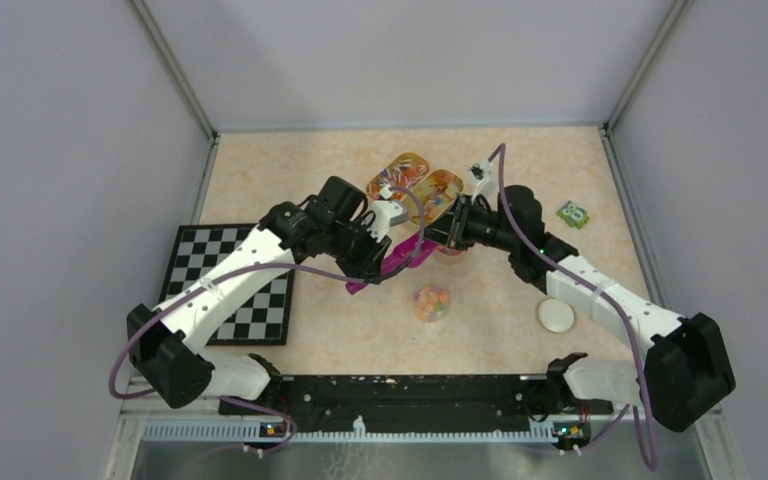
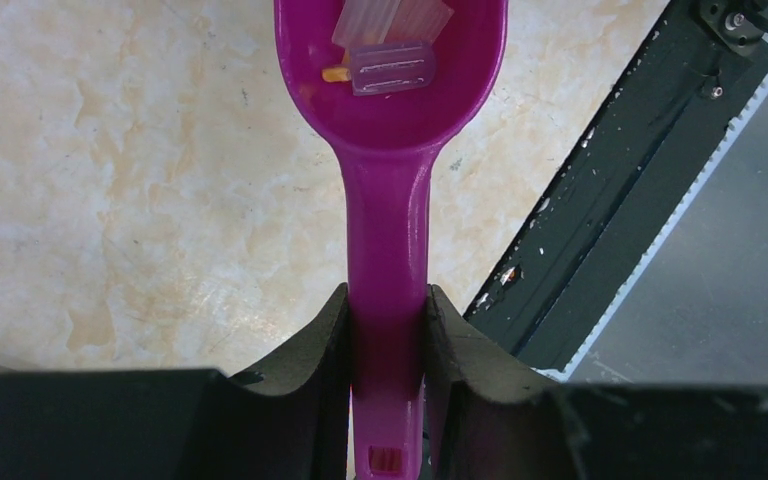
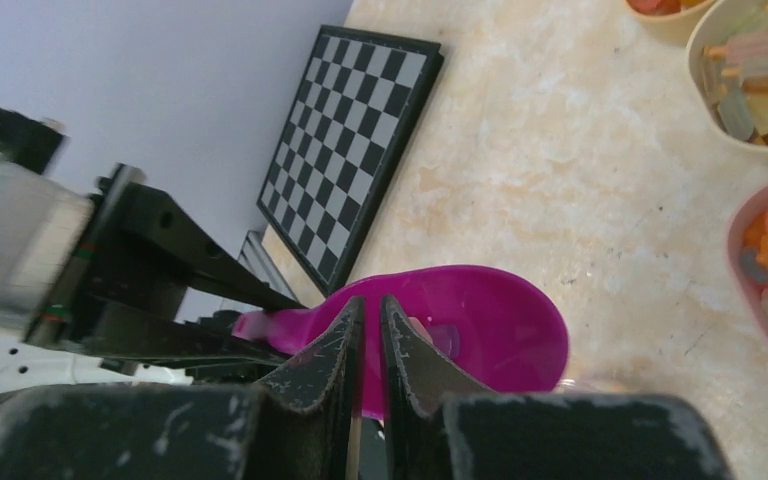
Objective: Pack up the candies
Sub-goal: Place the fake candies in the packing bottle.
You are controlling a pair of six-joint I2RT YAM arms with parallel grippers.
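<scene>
Left jaws tight around purple scoop (image 2: 388, 230)

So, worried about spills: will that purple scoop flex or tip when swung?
Probably stiff: the scoop juts straight from the left gripper without sagging. Likely light, holding few candies. The deep bowl should keep them in unless tilted.

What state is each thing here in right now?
purple scoop: held by its handle, few pieces inside.
left gripper: shut on purple scoop.
right gripper: fingers nearly together, hold unclear.
bowls: open, holding candies.
small cup: open, candies inside.
white disc: lying flat.
</scene>
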